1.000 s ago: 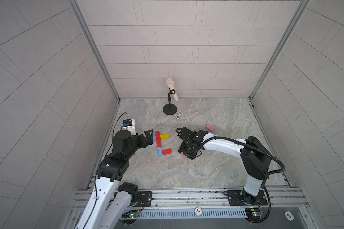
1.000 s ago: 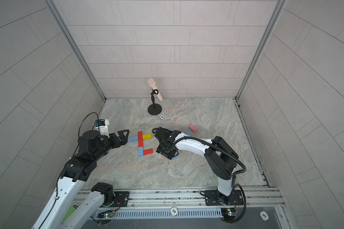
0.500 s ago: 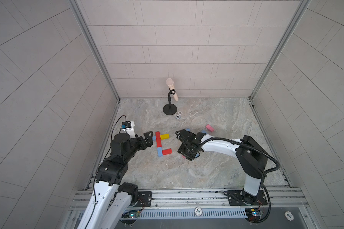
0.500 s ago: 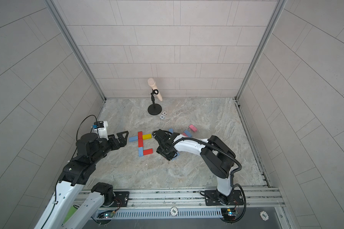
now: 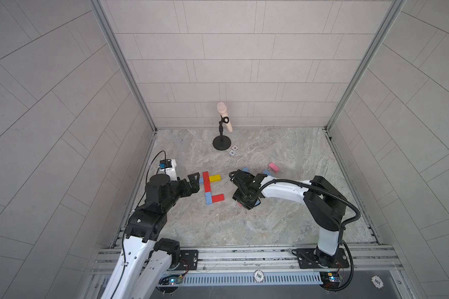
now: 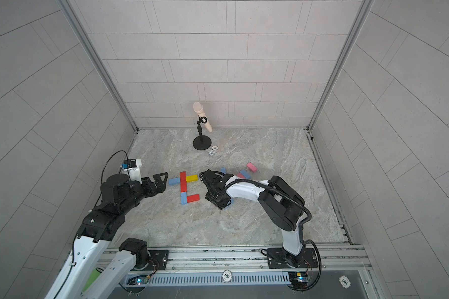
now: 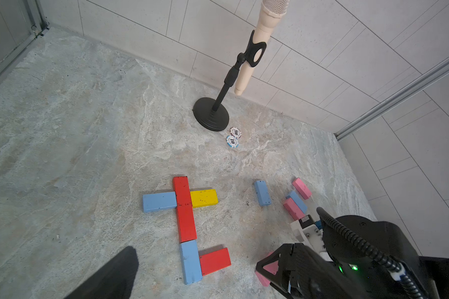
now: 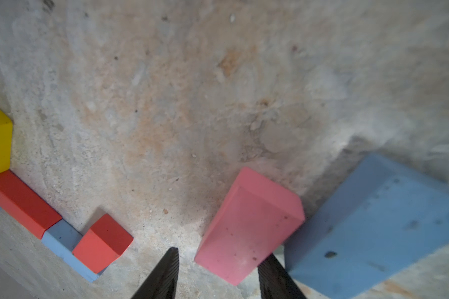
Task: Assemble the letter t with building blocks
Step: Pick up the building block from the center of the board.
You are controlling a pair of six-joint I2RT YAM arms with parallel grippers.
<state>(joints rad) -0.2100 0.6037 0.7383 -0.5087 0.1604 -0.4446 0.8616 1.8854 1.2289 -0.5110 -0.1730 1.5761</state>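
On the marbled floor (image 5: 270,227) in both top views, building blocks (image 5: 207,185) laid as a red stem with a light blue arm (image 5: 201,180), a yellow block (image 5: 215,178) opposite, and a hooked foot; floor edges well apart from all of it, bare room toward the front rail (image 5: 244,255). Just beside that arm, left gripper (image 5: 195,184) spread wide and empty: liable to knock the crossbar askew if swung inward. Near the foot, right gripper (image 5: 244,204) stooped low over loose pieces. In the left wrist view, spare blocks (image 7: 262,192) scattered beyond the letter, microphone stand (image 7: 211,114) and poker chips (image 7: 233,137) far back, no obstacle. In the right wrist view, right gripper parted astride the near end of a pink block (image 8: 249,227) lying flat: one fingertip (image 8: 272,274) at its edge, a gap at the other, so not yet clamped. Touching that side or nearly so, a light blue block (image 8: 373,227): likely to be shoved on closing, or to skew the pink one. Near on the other side, red foot block (image 8: 103,242); clear floor only straight ahead.
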